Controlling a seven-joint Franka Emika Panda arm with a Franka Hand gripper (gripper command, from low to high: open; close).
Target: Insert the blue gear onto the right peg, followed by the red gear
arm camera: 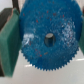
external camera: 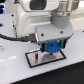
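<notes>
Blue gear (external camera: 52,47) gripped edgewise in the closed jaws (external camera: 51,48), held low over the grey plate (external camera: 34,58) on the white tabletop (external camera: 15,70). In the wrist view the gear (arm camera: 47,37) fills the frame between the green finger pads (arm camera: 9,37), with a dark peg (arm camera: 49,39) visible at its centre hole. Which of the 2 pegs this is cannot be told. Risk: slight tilt or offset of the gear would bind the bore on the peg; early release would leave it cocked. Red gear not visible.
</notes>
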